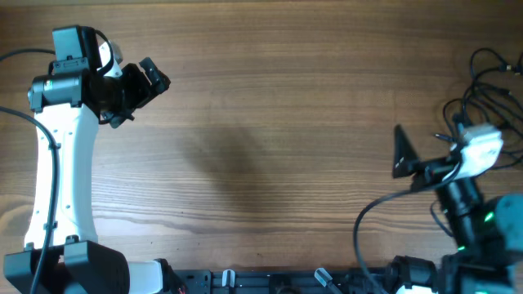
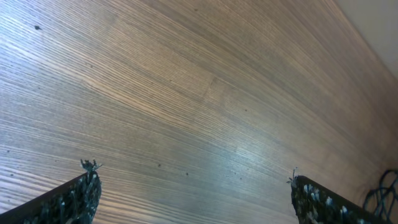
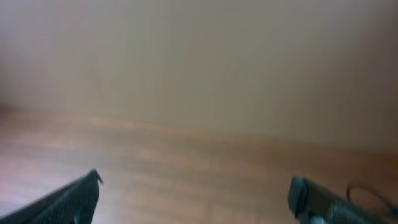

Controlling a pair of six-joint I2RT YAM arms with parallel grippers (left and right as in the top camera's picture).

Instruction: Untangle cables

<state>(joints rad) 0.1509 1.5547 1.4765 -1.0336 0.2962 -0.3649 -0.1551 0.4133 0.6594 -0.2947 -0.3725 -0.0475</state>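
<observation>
The cables (image 1: pixel 480 86) lie as a loose tangle of thin black loops at the table's far right edge, just behind my right wrist. A bit of them shows in the left wrist view's bottom right corner (image 2: pixel 382 193), and one thin loop shows low on the right in the right wrist view (image 3: pixel 368 190). My right gripper (image 1: pixel 409 159) sits left of the tangle, open, with nothing between its fingers (image 3: pixel 194 180). My left gripper (image 1: pixel 145 94) is far off at the back left of the table, open and empty over bare wood (image 2: pixel 193 177).
The wooden table (image 1: pixel 270 122) stretches between the two arms. The white left arm (image 1: pixel 57 163) runs down the left side. A black rail with fittings (image 1: pixel 286 282) lines the front edge. A pale wall (image 3: pixel 199 56) stands beyond the table.
</observation>
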